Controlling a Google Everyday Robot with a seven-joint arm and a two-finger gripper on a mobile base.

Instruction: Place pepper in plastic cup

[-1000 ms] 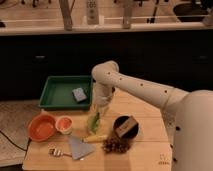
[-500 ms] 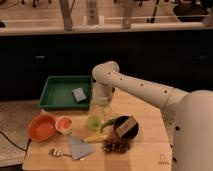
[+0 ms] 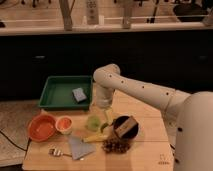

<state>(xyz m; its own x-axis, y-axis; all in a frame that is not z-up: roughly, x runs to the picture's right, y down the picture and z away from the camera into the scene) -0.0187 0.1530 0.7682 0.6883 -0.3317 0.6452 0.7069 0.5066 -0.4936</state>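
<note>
The plastic cup (image 3: 93, 122), a small pale yellow-green tumbler, stands upright on the wooden table (image 3: 150, 150) right of the small orange cup (image 3: 64, 124). A yellow elongated piece lies on the table just in front of the plastic cup, and a separate green one, which looks like the pepper, lies at its right side. My gripper (image 3: 103, 110) hangs from the white arm just above and slightly right of the plastic cup. I cannot tell what is inside the cup.
A green tray (image 3: 55, 95) holding a blue sponge (image 3: 78, 94) sits at the back left. An orange bowl (image 3: 41, 127) is at the left. A black bowl (image 3: 125, 128) with a brown box, dark grapes (image 3: 116, 146), a grey cloth (image 3: 78, 147) and a utensil (image 3: 57, 151) lie in front.
My gripper has stayed just above the plastic cup and opened wider, and the cup now shows in full.
</note>
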